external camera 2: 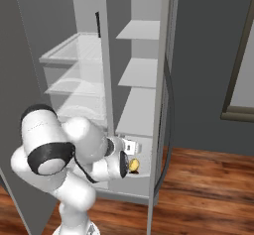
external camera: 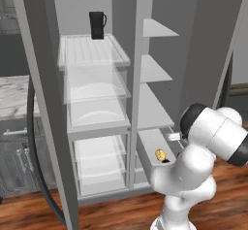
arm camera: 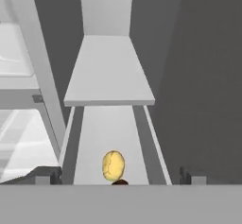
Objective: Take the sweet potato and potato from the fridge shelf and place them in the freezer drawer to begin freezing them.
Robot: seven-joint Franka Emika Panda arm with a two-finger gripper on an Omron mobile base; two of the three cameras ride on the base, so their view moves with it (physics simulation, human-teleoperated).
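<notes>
The freezer drawer (arm camera: 108, 133) is pulled out at the bottom of the right-hand compartment, a long shallow grey tray. A yellow potato (arm camera: 113, 165) lies in it near its front end, also seen as the potato (external camera: 160, 155) and the potato (external camera 2: 134, 165). Right beside it shows a dark brown sliver, the sweet potato (arm camera: 119, 182), mostly hidden. My gripper (arm camera: 119, 176) hangs open just above both, its fingertips (arm camera: 47, 176) far apart with nothing between them. The ribbed translucent fridge shelf (external camera: 92, 49) sits high in the left compartment.
A black mug (external camera: 97, 25) stands at the back of the ribbed shelf. Clear bins (external camera: 97, 98) stack below it. Plain grey shelves (external camera: 155, 69) rise above the drawer. The open fridge door (external camera: 43, 103) stands at the left, and the floor (external camera 2: 208, 179) is wood.
</notes>
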